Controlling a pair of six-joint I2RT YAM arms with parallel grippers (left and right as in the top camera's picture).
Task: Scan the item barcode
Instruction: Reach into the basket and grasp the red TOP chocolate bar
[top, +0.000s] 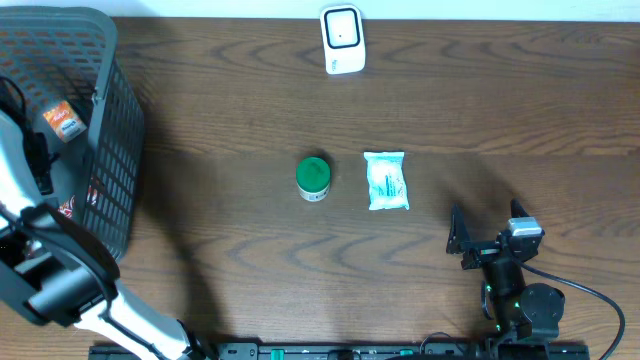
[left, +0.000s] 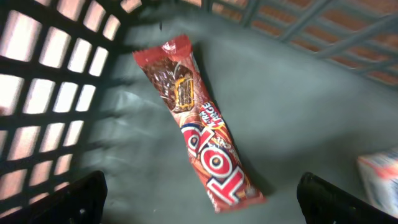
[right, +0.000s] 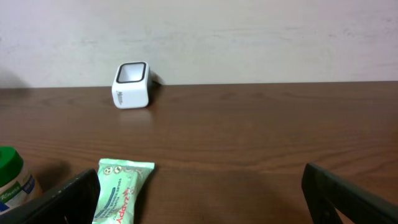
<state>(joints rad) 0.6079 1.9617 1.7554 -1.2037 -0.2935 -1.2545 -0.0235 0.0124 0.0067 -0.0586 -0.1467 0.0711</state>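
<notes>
My left fingers (left: 74, 202): spread wide, one at each lower corner of the wrist view, nothing between them. They hang inside the basket (top: 112, 150), over its grey floor.

My right fingers (right: 348, 196): also wide apart and empty, well above the table (top: 520, 100) at its near right.

Item 1, chocolate bar (left: 199, 134): red wrapper, lying flat and slantwise on the basket floor below my left fingers, touched by neither.

Item 2, white-and-orange pack (left: 380, 180): only a corner shows in the left wrist view. It lies in the same basket, apart from the bar.

Item 3, green-lidded jar (top: 313, 178): upright, mid-table.

Item 4, white-and-green sachet (top: 386, 181): flat, just beside the jar, not touching it.

Item 5, barcode scanner (top: 342, 39): white, at the far edge of the table, well apart from jar and sachet.

Step in hand: by where it lies, I judge the bar still to be picked up and my left gripper reaching for it. The jar and sachet look unscanned.

Next move calls for: lowering my left gripper and closing it on the bar. The sachet lies nearer my right fingers, so they should pinch it across its narrow width and carry it to the scanner window. I cannot tell which face bears the barcode.
</notes>
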